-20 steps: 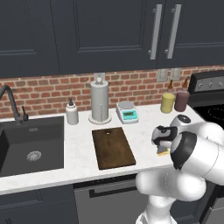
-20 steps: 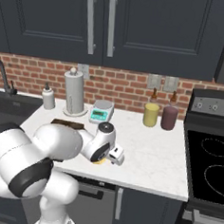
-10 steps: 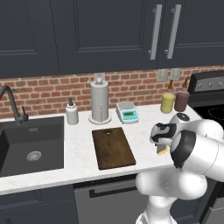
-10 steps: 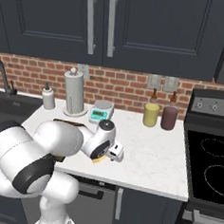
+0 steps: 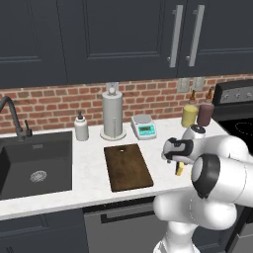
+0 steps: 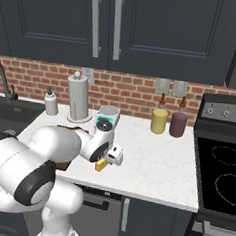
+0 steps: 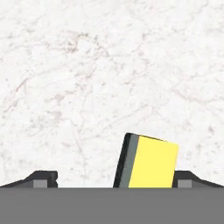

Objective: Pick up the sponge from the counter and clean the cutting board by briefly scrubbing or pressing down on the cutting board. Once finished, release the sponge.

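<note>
The sponge (image 7: 151,162) lies on the white counter (image 7: 109,65), its yellow face toward the camera and a grey-green strip along its left side. My gripper (image 7: 116,179) is open just above it. The sponge sits between the jaws, close to the right fingertip (image 7: 187,178) and well apart from the left one. In the left base view the hand (image 5: 178,149) hovers over the sponge (image 5: 180,169), a short way right of the dark brown cutting board (image 5: 127,166). The right base view shows the sponge (image 6: 101,165) peeking out under the hand (image 6: 107,152).
Along the brick wall stand a soap bottle (image 5: 81,127), a paper towel roll (image 5: 112,116), a small scale (image 5: 144,127), a yellow jar (image 5: 189,116) and a dark red jar (image 5: 205,114). The sink (image 5: 34,163) is at the left, the stove (image 6: 221,173) at the right.
The hand has moved to the left over the sponge. The jaws have widened a touch. The sponge has shifted; the board lies where it was.
</note>
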Robot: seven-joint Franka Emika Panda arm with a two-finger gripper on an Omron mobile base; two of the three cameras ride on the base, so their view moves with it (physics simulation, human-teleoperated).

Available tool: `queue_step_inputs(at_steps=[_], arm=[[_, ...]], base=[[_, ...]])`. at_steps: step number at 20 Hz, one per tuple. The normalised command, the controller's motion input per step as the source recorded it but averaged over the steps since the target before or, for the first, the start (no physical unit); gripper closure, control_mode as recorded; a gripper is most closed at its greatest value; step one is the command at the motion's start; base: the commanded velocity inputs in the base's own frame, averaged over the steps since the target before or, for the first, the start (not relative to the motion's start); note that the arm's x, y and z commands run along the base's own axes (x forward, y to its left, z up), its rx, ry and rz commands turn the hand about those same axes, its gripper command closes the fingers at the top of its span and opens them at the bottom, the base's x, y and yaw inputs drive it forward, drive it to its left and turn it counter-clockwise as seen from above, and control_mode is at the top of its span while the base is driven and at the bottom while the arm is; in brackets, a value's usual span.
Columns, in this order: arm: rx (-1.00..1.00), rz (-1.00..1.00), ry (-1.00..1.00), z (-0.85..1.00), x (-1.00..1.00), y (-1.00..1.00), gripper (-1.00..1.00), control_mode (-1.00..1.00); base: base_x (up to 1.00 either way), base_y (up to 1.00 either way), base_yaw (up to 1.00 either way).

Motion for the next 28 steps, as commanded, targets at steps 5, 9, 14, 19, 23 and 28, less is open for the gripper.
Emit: queue_step_inputs(at_steps=[5,9,14,19,23,28], arm=[[0.0,0.01,0.0,-0.02,0.0,0.18,-1.0,-1.0],[0.0,0.0,0.0,0.0,-0.08,-0.05,-1.0,-1.0],[0.0,0.0,0.0,0.0,-0.16,-0.12,-1.0,-1.0],[0.0,0.0,0.0,-0.01,-0.16,-0.04,1.0,-1.0],[0.0,0.0,0.0,0.0,-0.02,0.0,1.0,-1.0],[0.0,0.0,0.0,-0.01,0.1,0.0,1.0,-1.0]], base=[[0.0,0.0,0.0],[0.0,0.0,0.0],[0.0,0.0,0.0],[0.0,0.0,0.0],[0.0,0.0,0.0],[0.0,0.0,0.0]])
